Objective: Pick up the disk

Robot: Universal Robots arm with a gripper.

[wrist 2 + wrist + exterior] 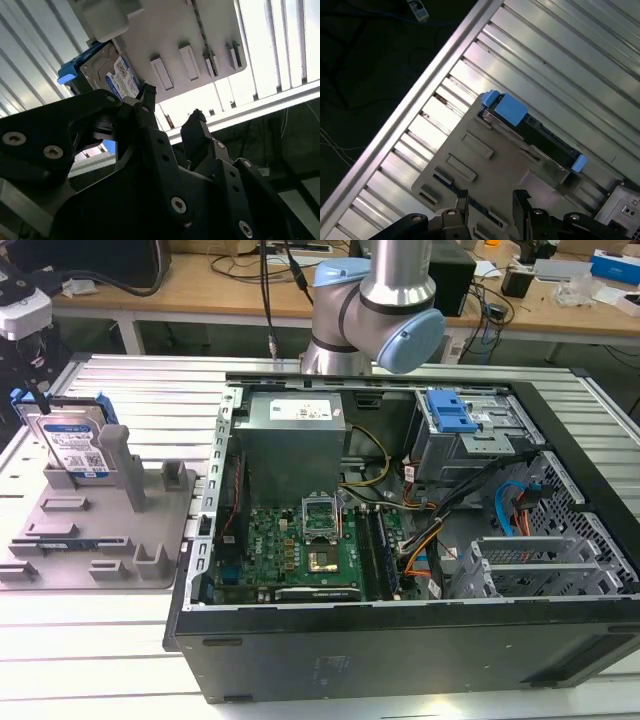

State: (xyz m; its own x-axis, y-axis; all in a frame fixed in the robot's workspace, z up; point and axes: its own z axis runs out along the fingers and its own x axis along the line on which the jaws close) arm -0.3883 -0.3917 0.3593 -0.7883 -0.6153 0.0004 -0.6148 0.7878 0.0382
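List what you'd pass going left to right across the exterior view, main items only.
disk → power supply → blue bracket → blue cable. Left out because they overlap the others: the grey holder and the arm.

Fig.: clearance round the disk, exterior view. The disk stands on edge in the grey holder. An upright post just beside it at 3 o'clock blocks that side. The open PC case walls off the holder's 3 o'clock. Slatted table at the holder's 6 o'clock gives an open approach. Gripper: fingers apart, nothing betw. them.
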